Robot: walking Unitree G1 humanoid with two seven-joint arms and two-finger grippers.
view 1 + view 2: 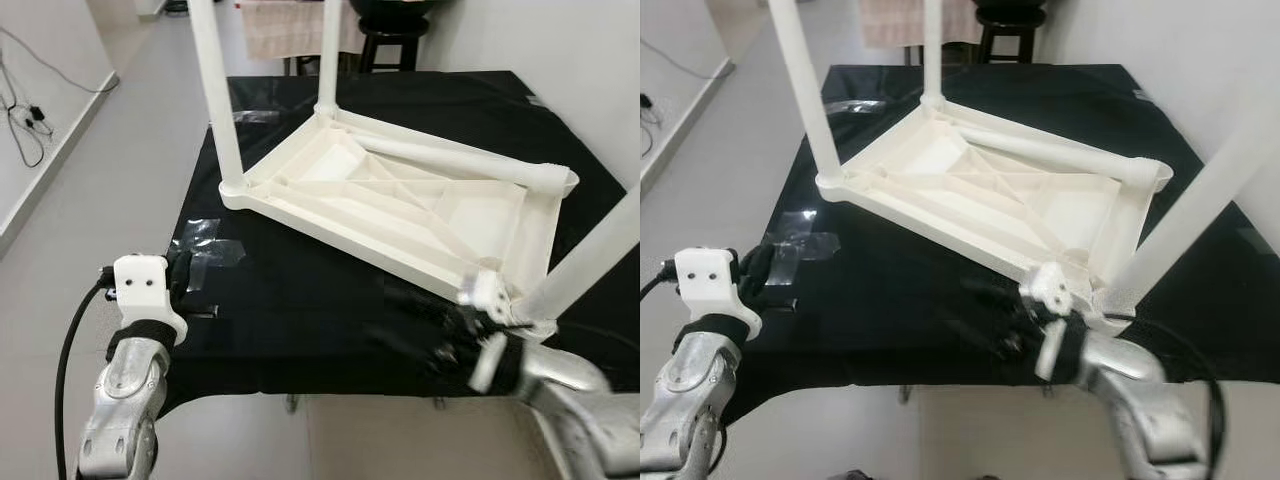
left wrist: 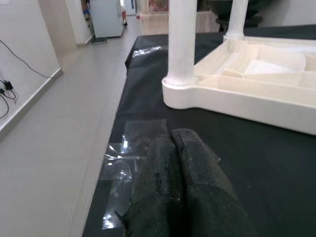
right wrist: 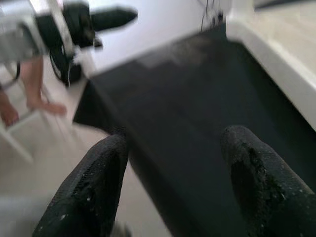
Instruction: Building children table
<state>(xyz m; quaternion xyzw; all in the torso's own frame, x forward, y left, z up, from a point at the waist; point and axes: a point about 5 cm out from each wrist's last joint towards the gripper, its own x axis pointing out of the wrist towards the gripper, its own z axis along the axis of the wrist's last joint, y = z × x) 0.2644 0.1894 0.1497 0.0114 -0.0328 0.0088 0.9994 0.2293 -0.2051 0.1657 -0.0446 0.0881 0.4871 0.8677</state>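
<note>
left gripper fingers pressed together; right gripper spread wide by upturned white table.

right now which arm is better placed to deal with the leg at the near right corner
Right. The right gripper, fingers open, sits beside that leg at the upturned tabletop's near corner. The left gripper, fingers shut, hovers by the tape at the cloth's left edge.
</note>
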